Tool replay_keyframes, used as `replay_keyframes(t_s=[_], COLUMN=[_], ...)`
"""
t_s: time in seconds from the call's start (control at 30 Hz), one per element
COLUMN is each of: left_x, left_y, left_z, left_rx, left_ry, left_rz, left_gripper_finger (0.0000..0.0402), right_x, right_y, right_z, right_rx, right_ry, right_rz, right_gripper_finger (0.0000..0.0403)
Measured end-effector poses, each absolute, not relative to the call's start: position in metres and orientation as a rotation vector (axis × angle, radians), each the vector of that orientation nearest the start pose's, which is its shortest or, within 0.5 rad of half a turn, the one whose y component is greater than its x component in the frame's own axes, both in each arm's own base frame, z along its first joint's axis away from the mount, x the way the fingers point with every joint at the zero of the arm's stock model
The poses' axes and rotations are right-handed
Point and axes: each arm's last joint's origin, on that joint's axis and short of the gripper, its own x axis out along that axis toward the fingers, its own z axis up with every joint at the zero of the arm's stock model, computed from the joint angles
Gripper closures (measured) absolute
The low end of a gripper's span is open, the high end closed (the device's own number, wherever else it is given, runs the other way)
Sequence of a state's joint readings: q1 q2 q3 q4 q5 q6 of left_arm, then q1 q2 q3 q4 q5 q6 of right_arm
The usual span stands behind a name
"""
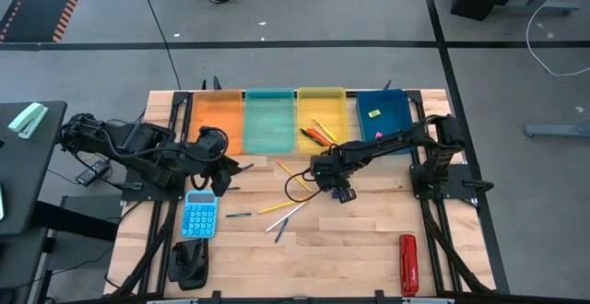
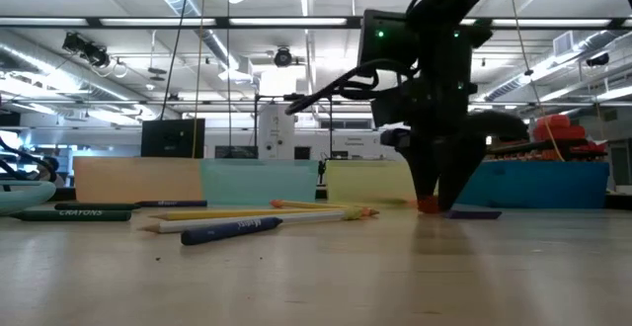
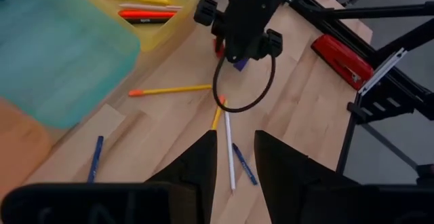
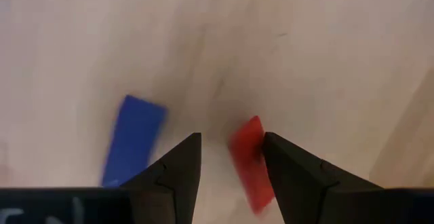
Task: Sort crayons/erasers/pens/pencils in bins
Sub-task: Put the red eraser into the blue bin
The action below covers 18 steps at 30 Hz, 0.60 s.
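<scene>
- Yellow bin (image 1: 322, 95) already holds a few sticks: a yellow one, a red-orange one and a dark one, seen best in the left wrist view.
- Dark blue bin (image 1: 395, 111) holds two small erasers, a yellow-green one and a pink one; the orange bin (image 1: 217, 120) and teal bin (image 1: 270, 120) look bare.
- Most of the sorting is left, by my reading: pencils (image 1: 293, 170) and blue sticks (image 1: 238, 214) lie loose on the wooden table (image 1: 350, 239), between the calculator (image 1: 198, 216) and the right arm.
- Right gripper (image 4: 230, 157) is down at the table, fingers apart, with a red eraser (image 4: 251, 163) between them, not clamped; a blue eraser (image 4: 133, 140) lies just beside.
- Left gripper (image 3: 234, 159) waits near the orange bin, fingers apart, holding nothing.
</scene>
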<state>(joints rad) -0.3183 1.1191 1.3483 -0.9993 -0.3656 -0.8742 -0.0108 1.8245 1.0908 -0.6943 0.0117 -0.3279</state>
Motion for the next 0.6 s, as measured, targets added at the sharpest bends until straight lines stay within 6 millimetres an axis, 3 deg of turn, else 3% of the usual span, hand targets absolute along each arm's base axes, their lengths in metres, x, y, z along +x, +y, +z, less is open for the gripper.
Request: replay_keyframes(t_s=[0.5,0.6], left_x=[0.191,0.191], left_y=[-0.052,-0.052], left_z=[0.389,0.389], left_rx=[-0.607,-0.607], left_ry=[0.641,0.641], left_rz=[0.363,0.364], left_gripper_finger=[0.0294,0.0294], right_x=[0.32,0.319], right_y=[-0.029,-0.029], right_z=[0.142,0.142], right_rx=[-0.256,-0.237], right_ry=[1.435,1.434], right_rz=[0.205,0.222], right_gripper_finger=[0.0233,0.0248])
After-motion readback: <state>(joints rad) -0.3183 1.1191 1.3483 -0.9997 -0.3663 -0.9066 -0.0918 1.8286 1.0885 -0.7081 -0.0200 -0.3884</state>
